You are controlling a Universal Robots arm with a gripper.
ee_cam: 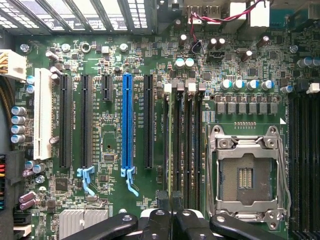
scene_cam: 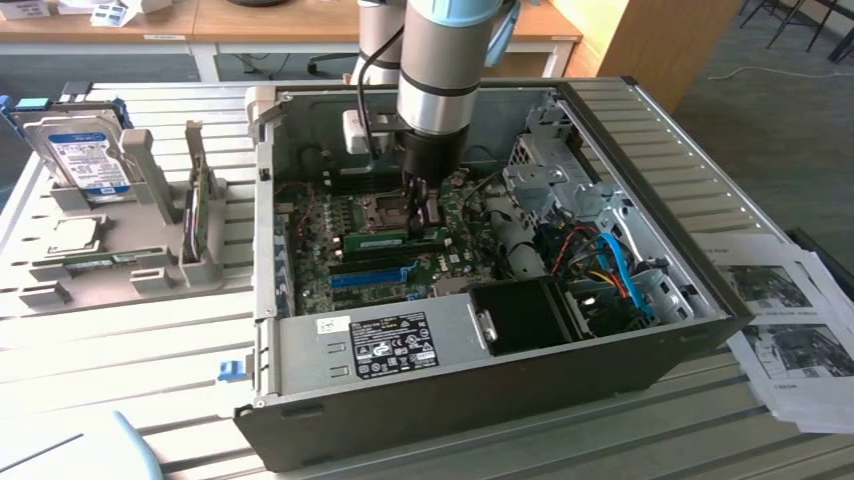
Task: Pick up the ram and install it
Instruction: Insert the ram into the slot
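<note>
Claw (scene_cam: 424, 222) (ee_cam: 171, 201): down inside the open computer case (scene_cam: 641, 150), hanging from the arm (scene_cam: 447, 60) over the motherboard (scene_cam: 314, 225) (ee_cam: 235, 65). The two black fingers (ee_cam: 162, 202) are drawn nearly together and are clamped on one end of the ram (scene_cam: 378, 240) (ee_cam: 168, 145).

Ram: a thin green stick. In the exterior view it runs from the claw toward the exterior view's left, parallel to the blue slot (scene_cam: 367, 277). In the wrist view it shows edge-on, as a narrow line running away from the fingertips. It lies along the memory slot farthest from the processor socket (ee_cam: 247, 177), next to a long black card slot (ee_cam: 148, 120). Whether it is seated in that slot or held just above it, cannot tell.

Board: three more memory slots (ee_cam: 188, 145) lie between the ram and the socket. The blue slot (ee_cam: 127, 120) is on the ram's other side, past the black one. A white slot (ee_cam: 42, 115) lies further out.

Case: labelled power supply (scene_cam: 387, 345) at the near edge. Red and blue cables (scene_cam: 607, 265) toward the exterior view's right.

Table (scene_cam: 134, 350): a grey tray (scene_cam: 147, 270) with a hard drive (scene_cam: 80, 150) sits at the exterior view's left of the case. Printed sheets (scene_cam: 787, 320) lie at its right.
</note>
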